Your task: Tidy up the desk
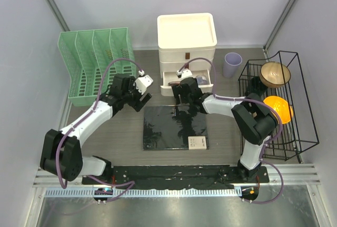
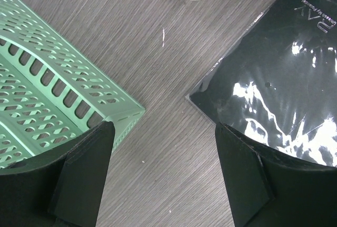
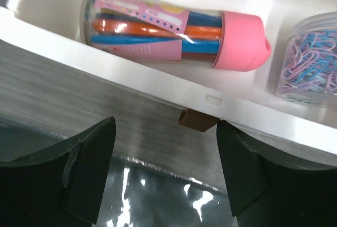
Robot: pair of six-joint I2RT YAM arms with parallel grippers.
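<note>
Robot lab cell, white panel walls [image 1: 26,53], desk [image 1: 124,132]

Bright, even light falls from above, leaving only soft, faint shadows on the worktop [image 1: 126,132]. White glare ripples across the glossy black notebook [image 1: 174,127] in both wrist views. In both wrist views the near, dark fingers [image 2: 79,185] look soft and underexposed; the top view is sharp.

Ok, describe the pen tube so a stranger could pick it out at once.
Start at the white drawer unit at the back of the desk; its bottom drawer is pulled open. Lying on its side in there is the clear tube of coloured pens, beside a jar of pastel paper clips. Its pink cap and pink label set it apart.
</note>
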